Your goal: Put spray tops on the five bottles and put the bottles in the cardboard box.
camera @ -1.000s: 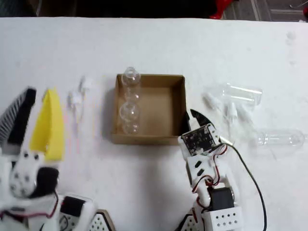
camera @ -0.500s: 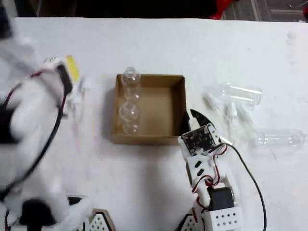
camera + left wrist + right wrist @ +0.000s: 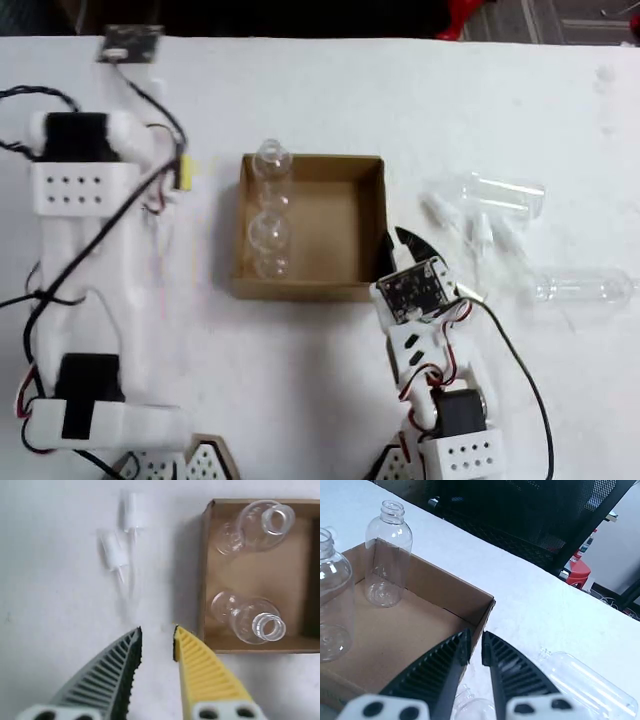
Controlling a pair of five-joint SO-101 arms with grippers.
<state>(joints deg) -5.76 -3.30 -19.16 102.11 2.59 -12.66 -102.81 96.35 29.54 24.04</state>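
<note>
**Hovering beside the box, both sets of fingers empty**

Your left arm point(image 3: 85, 250) lies stretched along the left side of the white desk point(image 3: 330, 90). Your left gripper point(image 3: 157, 629) looks straight down at bare desk just beside an outer wall of the brown cardboard box point(image 3: 320, 290). Its grey and yellow fingers point(image 3: 200, 670) are apart, with nothing between them. Beyond their tips a small white plastic spray top point(image 3: 134, 510) and a second spray top point(image 3: 114, 555) lie close together on the desk, just outside that same wall.

Inside the box you have two clear round-shouldered plastic bottles, both upright against its left wall. These are the far bottle point(image 3: 272, 160) and the near bottle point(image 3: 268, 235), and both necks are open.

Your right gripper point(image 3: 400, 240) sits at the box's near right corner; whether it touches the cardboard cannot be told. Its black fingers point(image 3: 440, 675) are nearly together, with only a narrow gap between the tips, and they grip nothing.

On the desk to the right of the box, a clear lying bottle point(image 3: 500, 195) rests on its side. A second lying bottle point(image 3: 585, 290) rests nearer the arms' side. Several loose white spray tops point(image 3: 483, 235) are scattered between the two.
</note>
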